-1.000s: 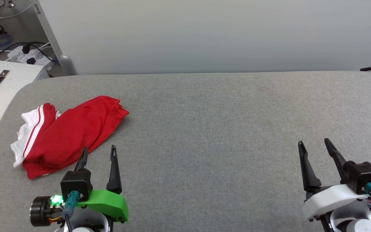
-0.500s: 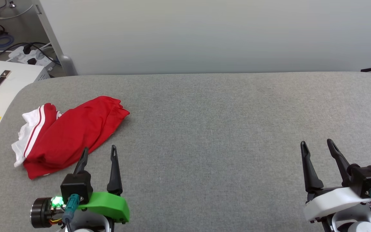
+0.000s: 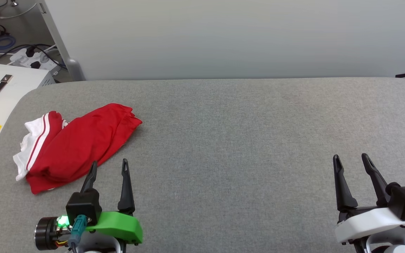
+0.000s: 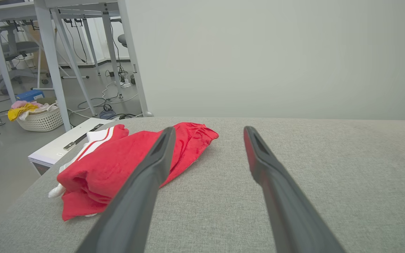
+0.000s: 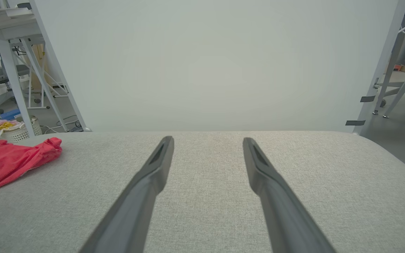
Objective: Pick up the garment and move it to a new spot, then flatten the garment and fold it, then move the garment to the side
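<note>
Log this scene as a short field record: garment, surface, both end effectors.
surface: gray fabric table
garment: red, white striped sleeve, crumpled, at table's left end
left end effector: open, empty, by garment's near edge
right end effector: open, empty, far from garment
task stage: pickup not yet begun
</note>
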